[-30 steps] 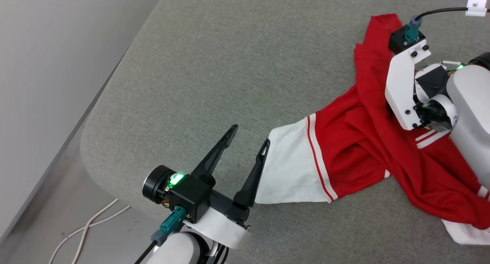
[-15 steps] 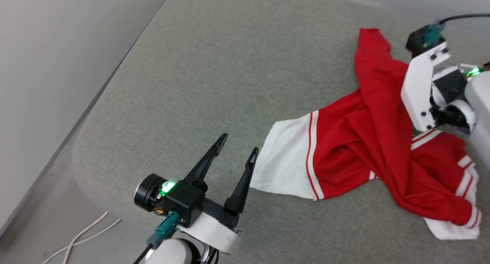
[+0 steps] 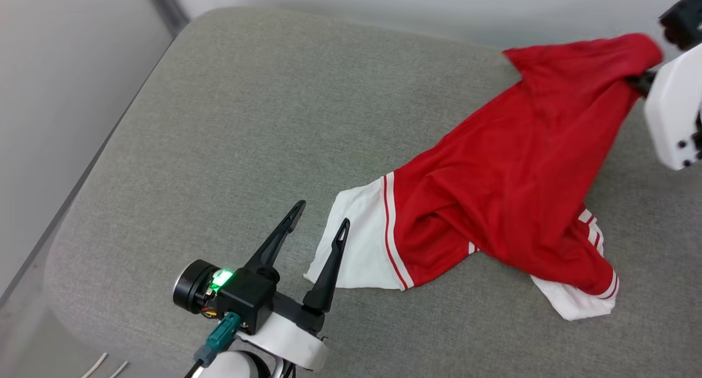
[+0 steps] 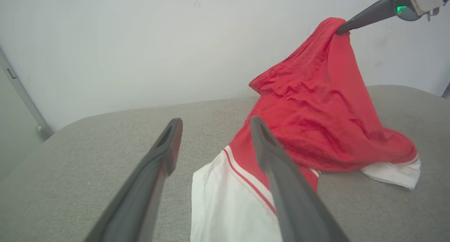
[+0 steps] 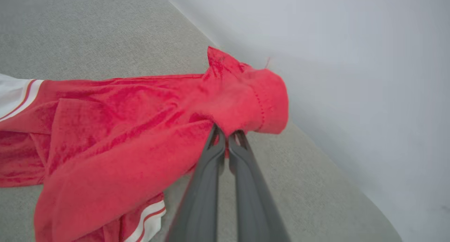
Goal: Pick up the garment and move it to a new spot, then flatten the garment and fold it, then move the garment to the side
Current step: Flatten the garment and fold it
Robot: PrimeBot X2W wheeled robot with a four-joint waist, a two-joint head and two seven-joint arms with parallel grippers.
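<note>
Head view, far right corner of the grey cushion (image 3: pixel 247 120): had the right gripper (image 3: pixel 639 83) pinched tight on a red fold of the garment (image 3: pixel 510 164), raised off the fabric, with the rest trailing down across the cushion's middle toward its near edge. Held the left gripper (image 3: pixel 323 214) spread wide and empty, one finger just beside the white sleeve (image 3: pixel 362 241) near that edge. Judged the grip thin: could slip free under the drag of the trailing cloth. Could also twist the bunched body tighter, or haul it over the far edge toward the wall (image 3: pixel 356 5), if pulled onward.
</note>
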